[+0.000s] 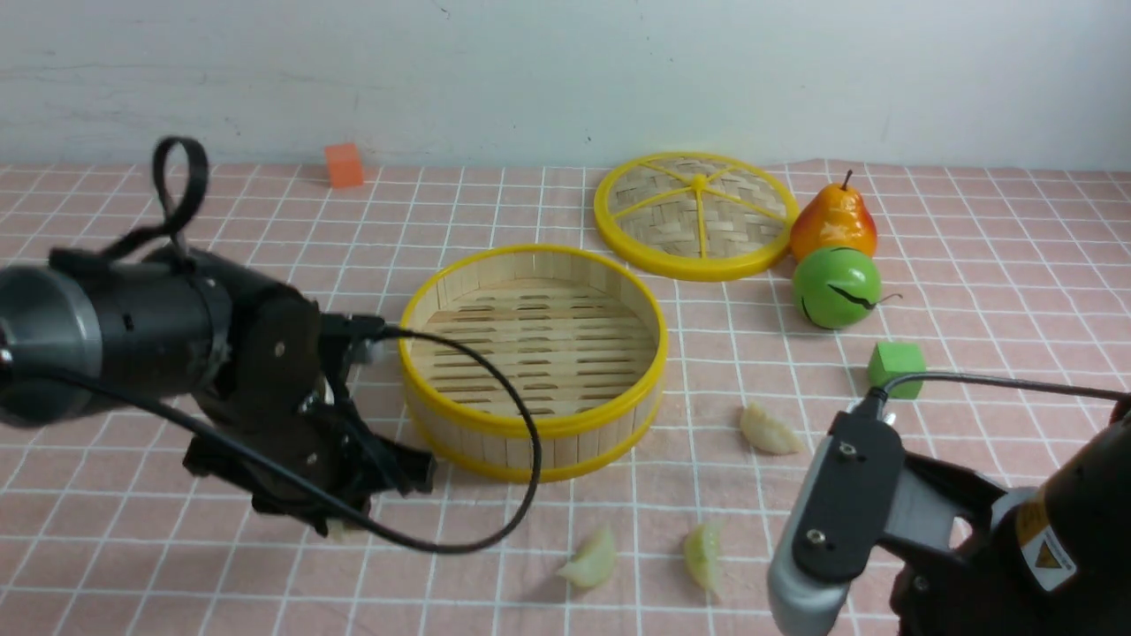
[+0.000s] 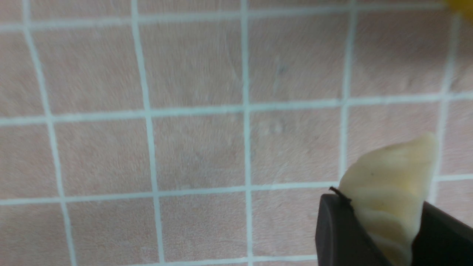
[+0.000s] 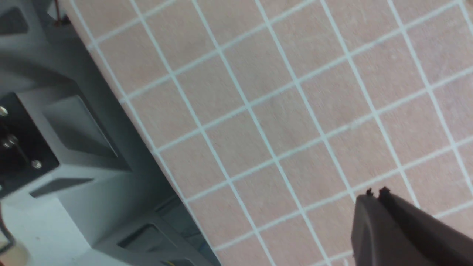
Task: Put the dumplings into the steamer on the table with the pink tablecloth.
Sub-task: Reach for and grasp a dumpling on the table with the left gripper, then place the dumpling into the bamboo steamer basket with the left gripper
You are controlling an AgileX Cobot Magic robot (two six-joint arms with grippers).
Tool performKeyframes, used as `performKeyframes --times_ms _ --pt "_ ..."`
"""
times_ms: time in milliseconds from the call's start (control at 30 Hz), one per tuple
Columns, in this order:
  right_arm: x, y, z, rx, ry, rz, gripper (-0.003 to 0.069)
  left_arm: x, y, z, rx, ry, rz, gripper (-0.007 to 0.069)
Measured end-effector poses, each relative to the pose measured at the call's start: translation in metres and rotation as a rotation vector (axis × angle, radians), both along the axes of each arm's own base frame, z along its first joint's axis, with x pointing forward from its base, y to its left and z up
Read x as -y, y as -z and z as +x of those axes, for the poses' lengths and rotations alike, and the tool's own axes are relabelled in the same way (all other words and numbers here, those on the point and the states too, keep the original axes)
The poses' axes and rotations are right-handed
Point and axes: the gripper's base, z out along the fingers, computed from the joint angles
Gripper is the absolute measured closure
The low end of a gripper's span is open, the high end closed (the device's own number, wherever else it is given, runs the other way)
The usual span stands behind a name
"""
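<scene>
Left tool [image 2: 382, 208], beside steamer [image 1: 530, 426]: clamped on one dumpling [image 2: 388, 173] for transfer; right tool [image 3: 377, 194] closed empty, clear but moving

steamer [image 1: 565, 450]: slatted bamboo | tablecloth [image 1: 972, 265]: matt cloth | dumplings [image 1: 769, 430]: waxy, translucent

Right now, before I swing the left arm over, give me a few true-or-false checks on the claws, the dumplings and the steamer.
1. The steamer is empty. True.
2. The left claw holds nothing. False: it is closed on a dumpling.
3. Three loose dumplings lie on the pink tablecloth. True.
4. The lid sits on the steamer. False: it lies on the cloth behind the steamer.
5. The right claw grips the green cube. False: it is shut on nothing; the cube sits on the cloth.
</scene>
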Motion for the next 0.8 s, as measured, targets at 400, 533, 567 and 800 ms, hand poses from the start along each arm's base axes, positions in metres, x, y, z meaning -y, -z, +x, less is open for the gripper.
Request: performKeyframes --times_ms 400,533,567,800 --pt "0.038 -0.035 -0.011 0.181 0.208 -0.073 0.0641 0.086 -0.092 0.053 0.206 0.233 -0.104 0.0445" --pt "0.046 -0.044 -0.020 0.204 0.242 -0.038 0.0638 0.103 -0.066 0.081 0.140 0.217 -0.083 0.0445" --pt "0.049 -0.047 -0.024 0.208 0.261 -0.022 0.0637 0.109 -0.052 0.093 0.120 0.206 -0.074 0.0445" --pt "0.063 -0.062 -0.041 0.235 0.325 0.068 0.0634 0.128 0.005 0.143 0.090 0.130 -0.081 0.0445"
